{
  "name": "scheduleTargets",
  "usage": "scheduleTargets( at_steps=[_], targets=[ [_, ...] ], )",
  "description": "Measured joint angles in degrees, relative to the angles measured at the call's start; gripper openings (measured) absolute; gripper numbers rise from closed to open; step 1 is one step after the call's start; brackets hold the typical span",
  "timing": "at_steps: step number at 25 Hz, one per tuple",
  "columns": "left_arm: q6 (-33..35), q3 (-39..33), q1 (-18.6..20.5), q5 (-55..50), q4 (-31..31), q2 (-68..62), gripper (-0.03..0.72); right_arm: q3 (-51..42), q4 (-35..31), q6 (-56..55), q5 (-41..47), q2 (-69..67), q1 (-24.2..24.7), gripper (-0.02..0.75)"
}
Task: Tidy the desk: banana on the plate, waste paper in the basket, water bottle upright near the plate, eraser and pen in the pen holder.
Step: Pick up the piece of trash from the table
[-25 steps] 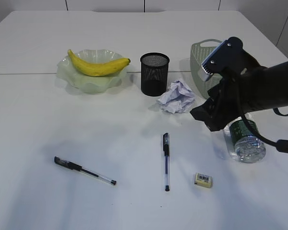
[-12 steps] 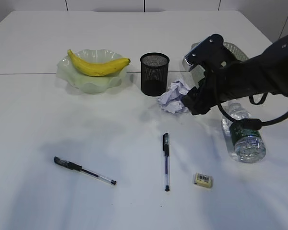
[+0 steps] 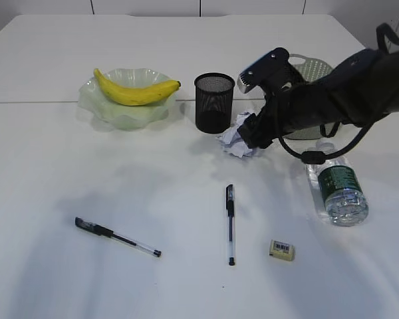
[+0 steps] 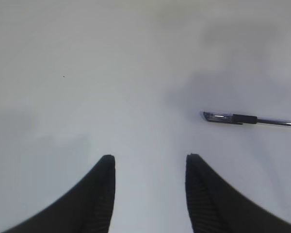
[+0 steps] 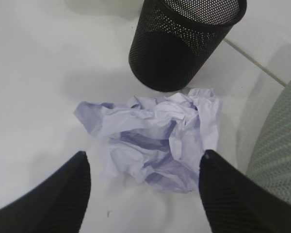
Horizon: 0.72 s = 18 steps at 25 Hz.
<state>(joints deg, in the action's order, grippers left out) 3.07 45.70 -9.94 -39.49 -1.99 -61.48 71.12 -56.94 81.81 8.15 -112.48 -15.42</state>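
The banana [image 3: 136, 92] lies on the pale green plate [image 3: 100, 109]. The crumpled waste paper [image 3: 233, 141] lies beside the black mesh pen holder [image 3: 214, 103]. My right gripper [image 3: 251, 135] is open right over the paper. In the right wrist view the paper [image 5: 155, 141] sits between and just ahead of the open fingers [image 5: 144, 158], with the pen holder [image 5: 184, 39] beyond it. The water bottle [image 3: 338, 193] lies on its side. Two pens [image 3: 230, 222] [image 3: 118, 236] and the eraser [image 3: 281, 249] lie on the table. My left gripper [image 4: 150, 158] is open and empty above bare table, with a pen [image 4: 252, 119] to its right.
The grey-green basket [image 3: 312, 70] stands behind my right arm; its wall shows at the right edge of the right wrist view [image 5: 276, 155]. My left arm is out of the exterior view. The table is white, with a seam running across behind the plate.
My right arm has swung left and away from the bottle, and its gripper now hangs over the crumpled paper. Nothing on the table has moved.
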Motion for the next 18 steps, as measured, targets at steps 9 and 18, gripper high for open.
scheduleTargets(
  at_steps=[9,18],
  targets=[
    [0.0,0.0,0.0,0.0,0.0,0.0,0.336,3.9,0.0,0.0,-1.6,-5.0,0.5,0.496],
    [0.0,0.0,0.0,0.1,0.0,0.0,0.334,4.7,0.0,0.0,-1.9,-8.2,2.5,0.493]
  ],
)
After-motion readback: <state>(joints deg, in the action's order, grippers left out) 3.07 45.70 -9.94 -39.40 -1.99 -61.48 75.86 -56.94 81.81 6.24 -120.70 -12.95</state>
